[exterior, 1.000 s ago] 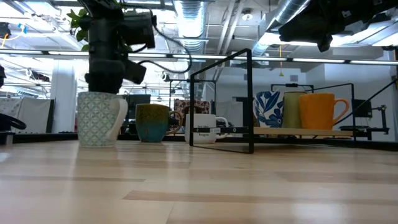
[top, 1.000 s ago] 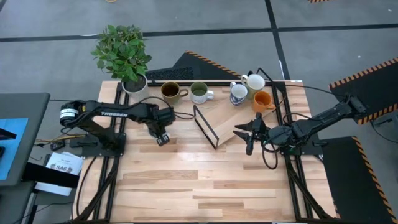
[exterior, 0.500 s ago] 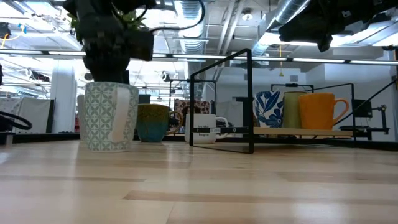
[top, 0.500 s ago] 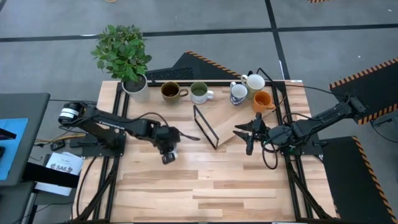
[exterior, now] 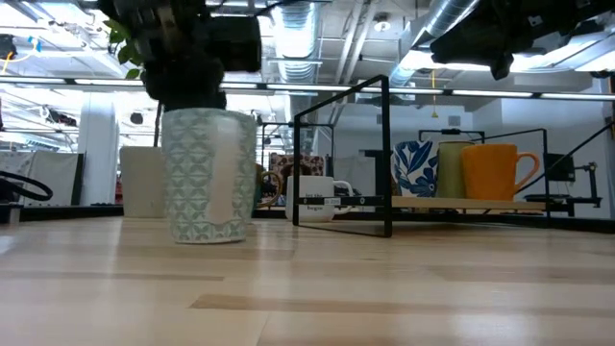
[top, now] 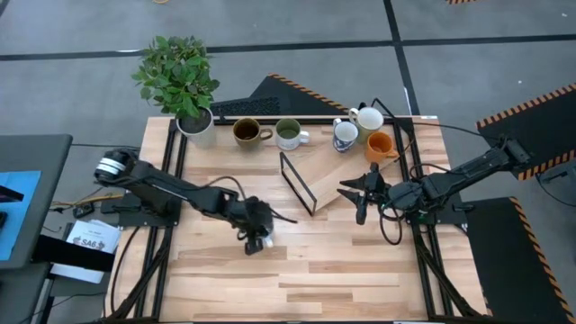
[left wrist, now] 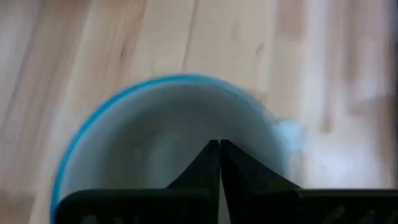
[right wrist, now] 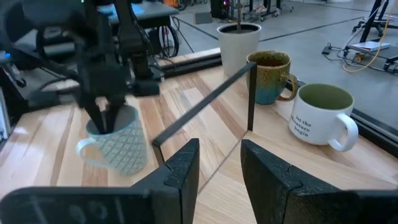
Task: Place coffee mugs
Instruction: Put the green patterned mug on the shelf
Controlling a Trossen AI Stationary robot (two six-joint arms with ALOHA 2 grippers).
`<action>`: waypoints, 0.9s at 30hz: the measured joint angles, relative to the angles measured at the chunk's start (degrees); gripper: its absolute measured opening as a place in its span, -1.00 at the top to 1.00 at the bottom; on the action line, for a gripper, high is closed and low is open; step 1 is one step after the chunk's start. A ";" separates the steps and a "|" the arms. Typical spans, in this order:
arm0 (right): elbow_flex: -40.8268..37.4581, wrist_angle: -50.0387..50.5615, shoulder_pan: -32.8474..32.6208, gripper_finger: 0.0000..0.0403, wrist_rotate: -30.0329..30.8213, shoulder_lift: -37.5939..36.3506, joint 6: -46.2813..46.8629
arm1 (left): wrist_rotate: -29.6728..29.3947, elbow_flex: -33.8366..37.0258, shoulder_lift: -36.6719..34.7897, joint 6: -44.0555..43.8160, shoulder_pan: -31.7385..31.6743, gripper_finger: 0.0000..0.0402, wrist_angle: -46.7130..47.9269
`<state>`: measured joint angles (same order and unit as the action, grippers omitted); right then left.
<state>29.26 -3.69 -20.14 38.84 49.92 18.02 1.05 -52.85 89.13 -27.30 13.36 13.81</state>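
Observation:
My left gripper (top: pixel 256 236) is near the table's middle, shut on a white mug with a green-blue lattice pattern (exterior: pixel 209 175), also seen in the right wrist view (right wrist: pixel 121 148). The brown mug (top: pixel 246 132) and the pale mug with green inside (top: pixel 288 133) stand near the far edge. A blue-patterned mug (top: pixel 345 135), a cream mug (top: pixel 367 118) and an orange mug (top: pixel 380 144) stand on a raised wooden shelf (exterior: pixel 466 204). My right gripper (top: pixel 360 193) hovers open right of the black wire frame (top: pixel 297 183). My left gripper holds the patterned mug by its rim (right wrist: pixel 93 127), on the side above the handle, coming from above with fingers (right wrist: pixel 104 115) pointing down. The mug stays upright below the gripper. Whether its base touches the tabletop I cannot tell.
A white pot with a green plant (top: pixel 195 121) stands at the far left corner. The black wire frame and wooden shelf fill the far right part of the table. Bare wood (top: pixel 315 270) stretches across the near half. Cables trail by both arm bases.
My left gripper has carried the patterned mug from near the far left mugs toward the table's middle, moving right and toward the near edge. The mug has stayed upright and shows larger in the low view. The right arm has kept still.

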 joint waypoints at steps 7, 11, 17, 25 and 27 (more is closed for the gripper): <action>0.00 0.34 0.01 0.29 0.01 0.02 -0.02 | 1.25 -11.35 12.15 5.01 0.92 1.00 0.91; 0.00 0.35 0.02 0.29 0.01 0.02 -0.02 | 2.52 -18.76 16.32 8.79 1.63 1.00 2.85; 0.00 0.32 0.02 0.29 0.00 0.02 -0.02 | 3.16 -28.62 21.76 14.76 1.76 1.00 4.60; 0.00 0.24 0.02 0.29 0.01 0.02 0.00 | 2.99 -36.62 28.88 22.22 0.79 1.00 4.59; 0.00 0.20 0.02 0.29 0.01 0.00 -0.02 | 2.78 -38.86 30.36 24.19 0.47 1.00 4.86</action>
<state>29.26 -3.49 -20.12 38.85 49.92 18.00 3.83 -91.71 119.50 -3.11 13.84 18.67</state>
